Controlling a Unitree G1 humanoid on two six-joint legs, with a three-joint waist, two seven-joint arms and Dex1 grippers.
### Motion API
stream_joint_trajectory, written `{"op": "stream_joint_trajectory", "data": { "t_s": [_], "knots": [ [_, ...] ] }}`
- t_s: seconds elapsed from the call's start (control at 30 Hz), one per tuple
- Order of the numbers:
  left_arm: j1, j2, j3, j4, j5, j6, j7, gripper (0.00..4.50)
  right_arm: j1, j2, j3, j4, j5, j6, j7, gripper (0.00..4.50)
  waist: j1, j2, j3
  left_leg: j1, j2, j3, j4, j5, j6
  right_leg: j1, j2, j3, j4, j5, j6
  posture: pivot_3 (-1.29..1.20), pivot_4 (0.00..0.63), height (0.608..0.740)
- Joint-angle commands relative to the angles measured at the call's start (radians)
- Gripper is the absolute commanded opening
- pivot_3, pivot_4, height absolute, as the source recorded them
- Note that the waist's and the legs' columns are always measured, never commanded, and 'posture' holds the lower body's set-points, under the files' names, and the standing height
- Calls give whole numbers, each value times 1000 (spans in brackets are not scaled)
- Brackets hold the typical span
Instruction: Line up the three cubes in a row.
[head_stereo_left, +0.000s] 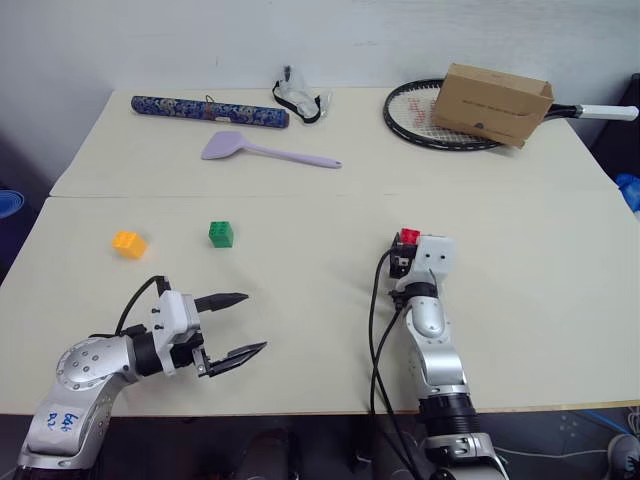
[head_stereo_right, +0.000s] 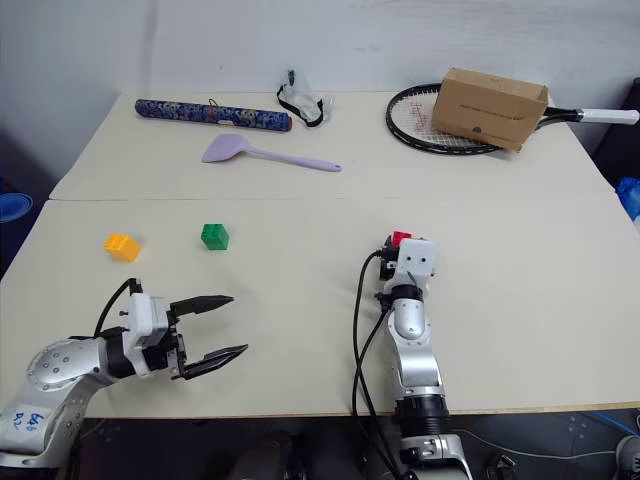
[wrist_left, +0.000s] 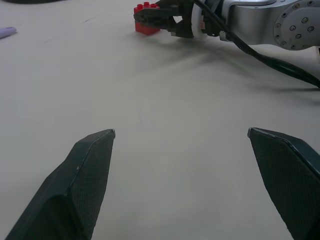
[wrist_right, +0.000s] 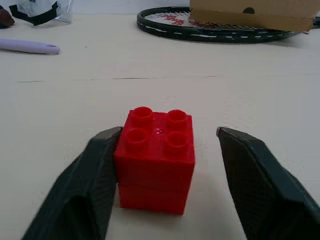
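Your right gripper (wrist_right: 162, 165) fingers around the red cube (wrist_right: 156, 160), one touching, not clamped; left gripper (head_stereo_left: 238, 324) fingers wide open.

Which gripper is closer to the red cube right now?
Right. The right gripper has its fingers on either side of the red cube. The left gripper is open, well off to the cube's left.

We see the orange-yellow cube (head_stereo_left: 129, 244) left of frame, the green cube (head_stereo_left: 221, 234) just right of it, and the red cube (wrist_right: 155, 159) well apart, right of centre, all upright, studs up.
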Motion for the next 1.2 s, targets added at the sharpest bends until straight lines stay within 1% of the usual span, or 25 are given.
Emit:
{"op": "stream_joint_trajectory", "data": {
  "t_s": [0.03, 0.07, 0.13, 0.2, 0.27, 0.33, 0.37, 0.43, 0.5, 0.57, 0.67, 0.87, 1.0, 1.2],
  "knots": [
    [10, 12, 29, -29, -13, -4, 0, 4500, -8, 12, 27, -23, 19, -42, 30, 1922, 0, 0, 0, 0, 0, 0, 0, 0, 0, 0, 0, 0, 0, 0, 0, 0, 150, 740],
    [12, 11, 28, -30, -11, -4, 1, 4500, -5, 8, 32, -30, 31, -33, 55, 1529, 0, 0, 0, 0, 0, 0, 0, 0, 0, 0, 0, 0, 0, 0, 0, 0, 150, 740],
    [8, 5, 26, -30, -10, -3, 7, 4500, -2, -17, 44, -70, 106, -12, 171, 1470, 0, 0, 0, 0, 0, 0, 0, 0, 0, 0, 0, 0, 0, 0, 0, 0, 150, 740],
    [0, 2, 23, -25, -10, -2, 11, 4500, -6, -97, 70, -118, 203, -9, 380, 1470, 1, 0, 0, 0, 0, 0, 0, 0, 0, 0, 0, 0, 0, 0, 0, 0, 150, 740],
    [-5, 1, 21, -14, -10, -5, 8, 4500, -10, -220, 96, -181, 348, 18, 673, 1470, 4, 0, 0, 0, 0, 0, 0, 0, 1, 0, 0, 0, -1, 0, 0, 0, 150, 740],
    [-9, -1, 19, 0, -9, -12, 2, 4500, -14, -350, 122, -216, 459, 29, 947, 1470, 8, 0, 1, 0, 0, -1, 0, -1, 3, 1, -1, 0, -2, 0, 0, 0, 150, 740],
    [-10, -2, 18, 5, -8, -15, 1, 4500, -16, -396, 131, -221, 493, 30, 1038, 1470, 8, 0, 0, 0, -1, -1, 0, -1, 4, 2, -1, -1, -3, 0, 1, 0, 150, 740],
    [-15, -8, 16, 15, -7, -21, 1, 4500, -36, -508, 176, -146, 491, -52, 1280, 1470, 6, -1, 0, 0, 0, -1, 0, -2, 5, 3, -1, -1, -4, 1, 1, 0, 150, 740],
    [-12, -16, 11, 19, -2, -27, 4, 4500, -65, -554, 198, -47, 501, -121, 1460, 1470, 4, -1, 1, 1, 0, -1, 0, -2, 5, 4, -1, -1, -4, 1, 1, 0, 150, 740],
    [-3, -21, 7, 13, 1, -31, 5, 4500, -108, -551, 193, 40, 515, -122, 1522, 1470, 3, -2, 1, 2, 0, -1, 0, -2, 5, 4, -1, -1, -4, 1, 1, 0, 150, 740],
    [21, -22, 17, -10, -7, -25, 10, 4500, -168, -552, 195, 188, 487, -156, 1618, 1470, 4, -2, 1, 2, 0, 0, 0, -1, 4, 4, -1, -1, -3, 1, 1, 0, 150, 740],
    [75, 0, 58, -38, -25, -13, 2, 4500, -239, -567, 171, 403, 460, -200, 1730, 1470, 9, -2, 1, 1, -1, -1, 1, -1, 3, 4, -2, -2, -4, 1, 1, 0, 150, 740],
    [85, 15, 79, -37, -31, -7, -10, 4500, -260, -575, 179, 480, 442, -261, 1796, 1470, 6, -2, 1, 2, -1, -1, 1, -1, 3, 4, -2, -2, -4, 1, 1, 0, 150, 740],
    [77, 32, 86, -40, -61, 13, -44, 4500, -283, -590, 175, 514, 448, -293, 1801, 1470, 7, -2, 1, 2, -1, -1, 1, -1, 3, 4, -3, -2, -3, 1, 1, 0, 150, 740]
  ]
}}
